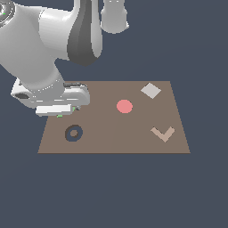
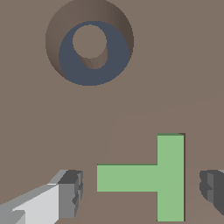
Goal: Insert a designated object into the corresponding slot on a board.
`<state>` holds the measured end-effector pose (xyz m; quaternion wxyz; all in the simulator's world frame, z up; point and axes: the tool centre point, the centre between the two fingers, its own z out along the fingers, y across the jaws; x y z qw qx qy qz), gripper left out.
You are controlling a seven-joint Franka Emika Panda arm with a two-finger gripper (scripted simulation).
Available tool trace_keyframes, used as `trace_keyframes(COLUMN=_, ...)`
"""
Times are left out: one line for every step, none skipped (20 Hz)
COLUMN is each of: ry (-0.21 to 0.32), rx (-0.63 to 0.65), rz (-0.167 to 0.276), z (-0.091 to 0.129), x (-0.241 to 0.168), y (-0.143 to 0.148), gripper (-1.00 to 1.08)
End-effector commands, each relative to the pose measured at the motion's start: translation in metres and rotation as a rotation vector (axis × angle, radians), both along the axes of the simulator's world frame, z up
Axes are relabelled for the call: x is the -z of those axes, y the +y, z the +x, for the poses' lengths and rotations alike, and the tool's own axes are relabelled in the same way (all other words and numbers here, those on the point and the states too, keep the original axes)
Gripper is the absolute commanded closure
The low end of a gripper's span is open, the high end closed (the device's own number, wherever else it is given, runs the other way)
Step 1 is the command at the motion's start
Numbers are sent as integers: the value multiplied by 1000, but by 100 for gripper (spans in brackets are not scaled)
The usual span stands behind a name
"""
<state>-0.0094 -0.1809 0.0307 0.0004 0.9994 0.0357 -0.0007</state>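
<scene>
The green T-shaped block (image 2: 168,177) lies flat on the brown board (image 2: 52,127), level with its surface. A thin dark line of the slot (image 2: 184,175) shows along one side; the rest of the slot is covered by the block. My gripper (image 2: 140,192) is open, with one finger (image 2: 70,192) on each side of the block and a gap on both sides. In the exterior view the gripper (image 1: 60,113) is low over the board (image 1: 111,142) at the exterior view's left. Only a speck of the green block (image 1: 59,116) shows under it there.
The dark ring-shaped cutout (image 1: 73,133) is close to the gripper and also shows in the wrist view (image 2: 89,43). A red disc (image 1: 124,106), a grey diamond (image 1: 151,90) and a tan V-shaped piece (image 1: 163,133) lie on the board towards the exterior view's right.
</scene>
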Motion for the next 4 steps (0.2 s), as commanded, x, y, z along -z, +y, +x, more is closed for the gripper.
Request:
trace_keyframes(ry=0, rx=0, rz=0, z=0, x=0, y=0, gripper=-92)
trace_keyframes(ry=0, rx=0, rz=0, z=0, x=0, y=0, gripper=-92)
trace_keyframes(ry=0, rx=0, rz=0, z=0, x=0, y=0, gripper=-92)
trace_keyframes(ry=0, rx=0, rz=0, z=0, x=0, y=0, gripper=-92)
